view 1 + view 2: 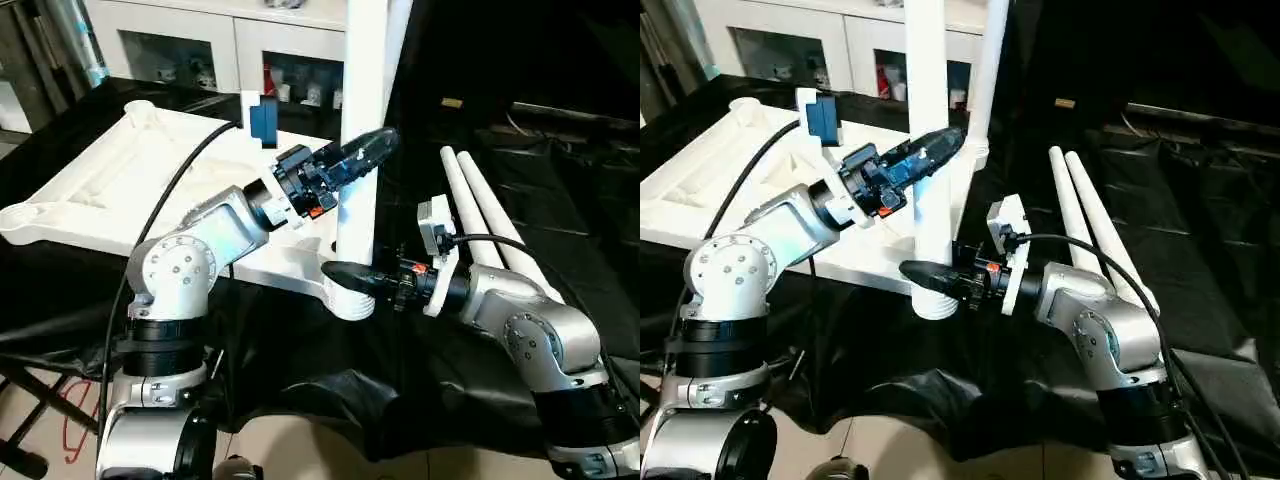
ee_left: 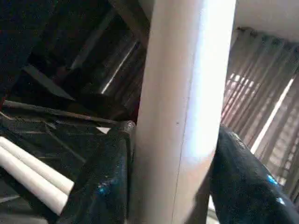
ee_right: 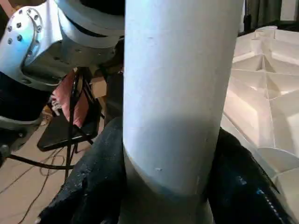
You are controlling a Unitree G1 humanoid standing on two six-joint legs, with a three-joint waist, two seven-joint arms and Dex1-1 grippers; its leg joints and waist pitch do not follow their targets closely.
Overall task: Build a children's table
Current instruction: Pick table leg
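The white tabletop (image 1: 150, 180) lies upside down on the black cloth (image 1: 300, 390). One leg (image 1: 358, 140) stands up in its near corner socket (image 1: 345, 290). The left gripper (image 1: 365, 150) pinches that leg high up — the right gripper (image 1: 345, 272) pinches it low, reaching in sideways. Two spare legs (image 1: 490, 215) lie nearby.

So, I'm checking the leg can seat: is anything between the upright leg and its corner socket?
Nothing visible. The upright leg already stands in the tabletop corner socket, with the left gripper around it higher up and the right gripper at its base.
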